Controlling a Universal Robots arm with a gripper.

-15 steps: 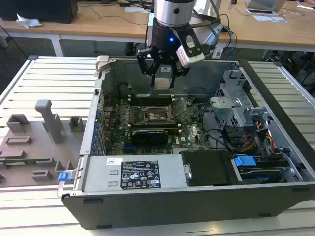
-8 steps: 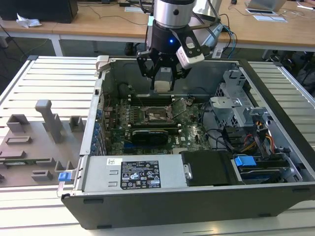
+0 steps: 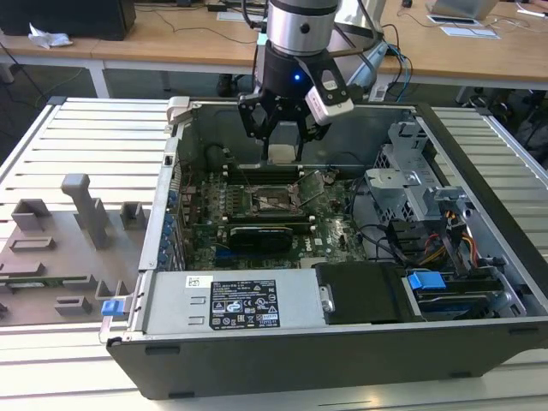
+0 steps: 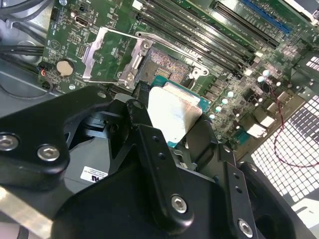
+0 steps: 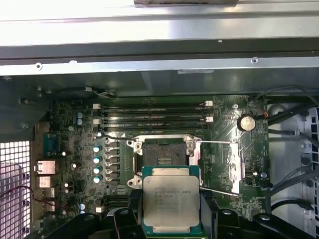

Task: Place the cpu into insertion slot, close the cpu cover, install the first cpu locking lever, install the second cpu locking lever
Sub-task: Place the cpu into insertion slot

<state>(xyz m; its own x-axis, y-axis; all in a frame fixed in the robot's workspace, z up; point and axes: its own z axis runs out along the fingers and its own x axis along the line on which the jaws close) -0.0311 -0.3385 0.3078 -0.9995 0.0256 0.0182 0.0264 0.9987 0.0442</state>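
My gripper is shut on the cpu, a small flat square chip with a silver-grey top, and holds it inside the open computer case. In the first wrist view the cpu hangs above the motherboard, just short of the bare insertion slot. The cpu cover, a thin silver frame, lies flipped open beside the slot. Both thin wire levers stand released along it. In the second wrist view the black fingers clamp the cpu at its edges, with the slot and the open cover beyond it.
The case rests on a slatted table. Memory slots run along the far side of the insertion slot. A long black card crosses the board. The drive cage and cables take up the exterior view's right. Grey fixtures lie outside on that view's left.
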